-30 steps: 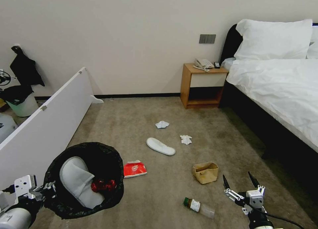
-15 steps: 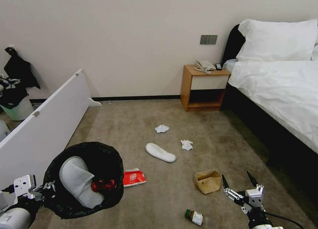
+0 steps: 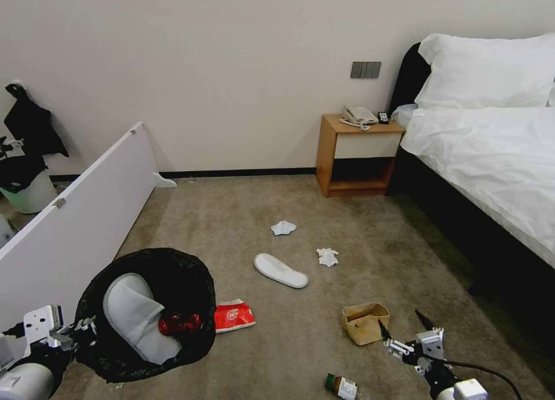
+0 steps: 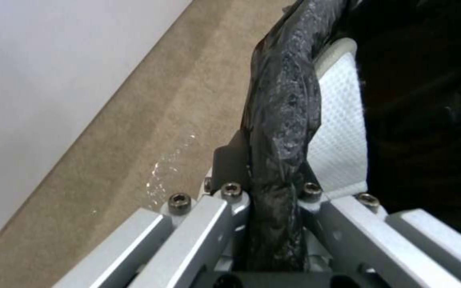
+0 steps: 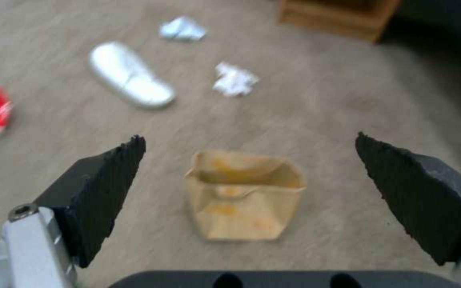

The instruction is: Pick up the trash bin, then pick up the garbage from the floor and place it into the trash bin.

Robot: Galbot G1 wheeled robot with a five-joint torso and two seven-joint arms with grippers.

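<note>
- The fingers of the right gripper are standing spread wide and released, gripping nothing; the gripper is hovering at the 5 o'clock corner of the head view.
- In the right wrist view, the brown paper bag is lying on the floor between the two spread fingertips, apart from both.
- The fingers of the left gripper are clamping the bag-lined rim of the trash bin, at 7 o'clock in the head view.
- The bin is holding a white slipper and a crushed red can.
- The red snack packet is lying just beside the bin at its 3 o'clock side.
- The second slipper and two tissues are lying on the floor toward 10 to 11 o'clock of the paper bag.
- The bottle is lying at 6 o'clock, at the frame edge.
</note>
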